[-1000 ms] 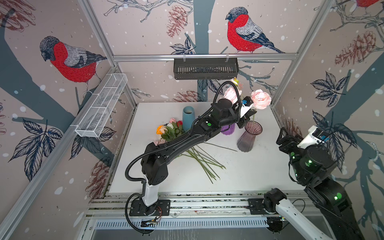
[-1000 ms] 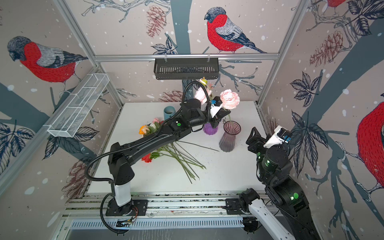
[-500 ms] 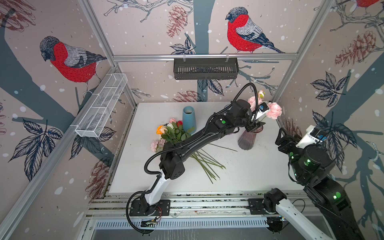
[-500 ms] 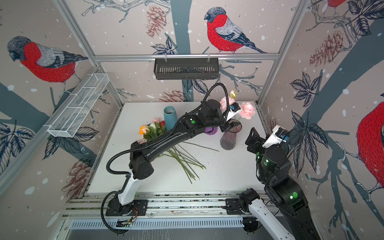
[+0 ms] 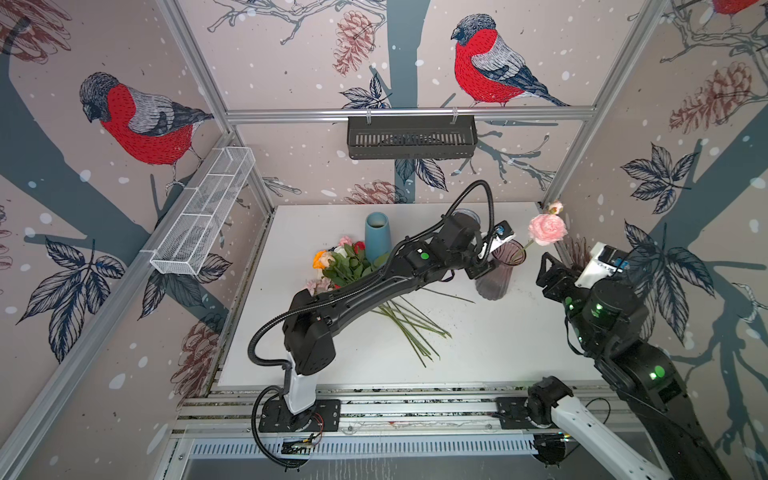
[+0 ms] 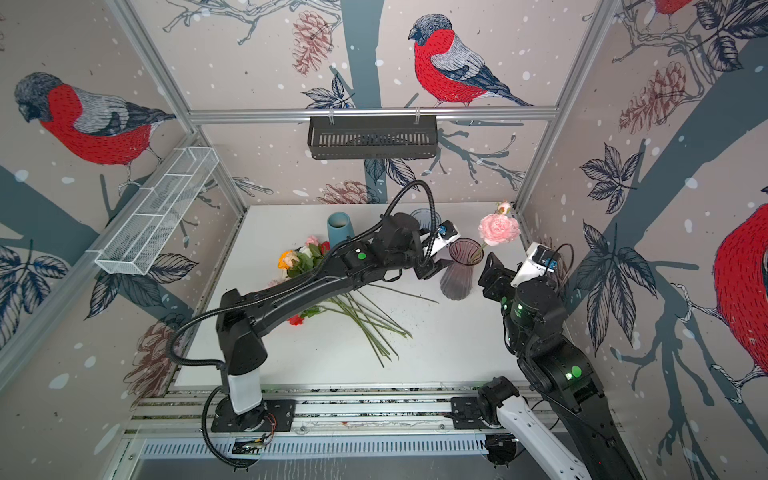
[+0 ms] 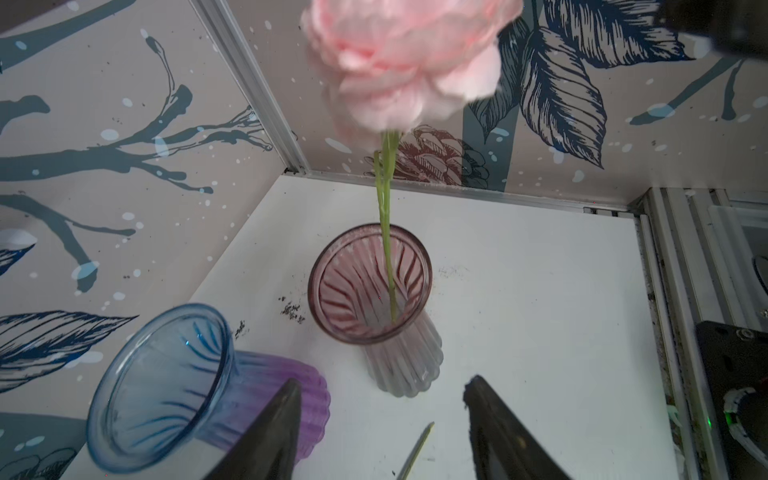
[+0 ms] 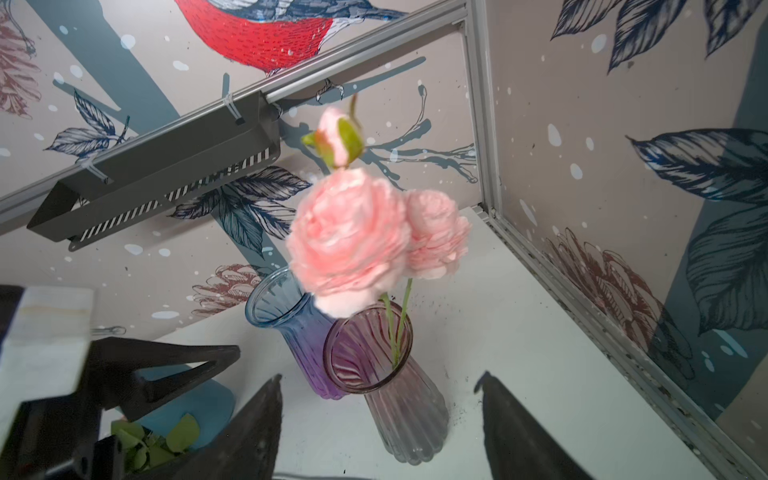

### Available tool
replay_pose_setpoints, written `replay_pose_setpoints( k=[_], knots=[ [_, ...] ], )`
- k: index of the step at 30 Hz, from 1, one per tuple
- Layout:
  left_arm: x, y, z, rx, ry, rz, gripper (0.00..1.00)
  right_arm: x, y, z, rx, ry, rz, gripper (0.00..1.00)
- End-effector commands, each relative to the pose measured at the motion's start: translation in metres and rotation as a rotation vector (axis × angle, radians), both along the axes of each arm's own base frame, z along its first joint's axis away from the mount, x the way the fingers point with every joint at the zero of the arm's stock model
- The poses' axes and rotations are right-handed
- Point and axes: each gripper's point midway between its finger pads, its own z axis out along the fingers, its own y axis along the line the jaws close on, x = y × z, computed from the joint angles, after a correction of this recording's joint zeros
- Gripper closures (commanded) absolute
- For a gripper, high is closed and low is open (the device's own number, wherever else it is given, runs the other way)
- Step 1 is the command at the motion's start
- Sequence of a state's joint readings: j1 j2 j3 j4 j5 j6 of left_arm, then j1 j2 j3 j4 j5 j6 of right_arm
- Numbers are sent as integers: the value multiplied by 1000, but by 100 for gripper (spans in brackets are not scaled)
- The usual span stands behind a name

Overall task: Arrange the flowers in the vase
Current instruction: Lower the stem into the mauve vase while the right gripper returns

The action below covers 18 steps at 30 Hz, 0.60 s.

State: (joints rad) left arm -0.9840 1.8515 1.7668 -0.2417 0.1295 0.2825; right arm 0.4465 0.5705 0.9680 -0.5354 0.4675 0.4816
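The vase (image 5: 494,278) (image 6: 457,274) is ribbed smoky-purple glass and stands at the right back of the table. A pink flower (image 5: 547,229) (image 6: 498,229) with a small bud (image 5: 555,206) stands in it, its stem leaning on the rim (image 7: 384,232) (image 8: 399,328). My left gripper (image 5: 481,266) (image 7: 383,381) is open just left of the vase, holding nothing. My right gripper (image 5: 550,274) (image 8: 380,377) is open to the right of the vase, empty. The other flowers (image 5: 340,262) (image 6: 301,257) lie in a heap mid-table, partly under the left arm.
A blue ceramic vase (image 5: 377,237) stands behind the heap. A blue-and-purple glass vase (image 7: 166,386) (image 8: 291,320) sits close behind the ribbed one. Loose green stems (image 5: 411,324) fan toward the front. A black basket (image 5: 411,137) and a white wire basket (image 5: 203,216) hang on the walls.
My left gripper carried the pink flower right to the vase, opened and let it go; the flower now stands in the vase. The right arm has barely moved.
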Motion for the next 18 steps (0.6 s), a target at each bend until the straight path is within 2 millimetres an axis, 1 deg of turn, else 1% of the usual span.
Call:
replay_pose_setpoints(
  k=[1,2,4,7,8,10,11,12,15,16,18],
  knots=[
    [15,33,34,-145,-66,105,37,11,31,-2,-12,3,154,25],
    [18,46,34,-166,-68,127,37,14,40,-8,-15,22,193,25],
    [25,80,39,-217,-88,179,35,17,64,-12,-19,32,318,27],
    [38,144,45,-268,-157,309,30,15,100,-21,17,36,490,29],
    [40,162,46,-277,-177,342,29,15,110,-25,25,44,529,29],
    [44,201,48,-297,-214,412,28,10,140,-37,31,72,622,30],
    [45,216,49,-305,-229,439,27,7,154,-42,26,82,656,30],
    [46,232,47,-305,-238,468,27,3,170,-48,9,94,692,30],
    [47,273,43,-310,-279,549,25,-12,218,-65,-54,132,804,28],
    [46,284,44,-316,-298,578,24,-15,233,-75,-73,166,849,28],
    [43,299,47,-334,-336,621,24,-13,255,-94,-92,249,901,27]
  ],
)
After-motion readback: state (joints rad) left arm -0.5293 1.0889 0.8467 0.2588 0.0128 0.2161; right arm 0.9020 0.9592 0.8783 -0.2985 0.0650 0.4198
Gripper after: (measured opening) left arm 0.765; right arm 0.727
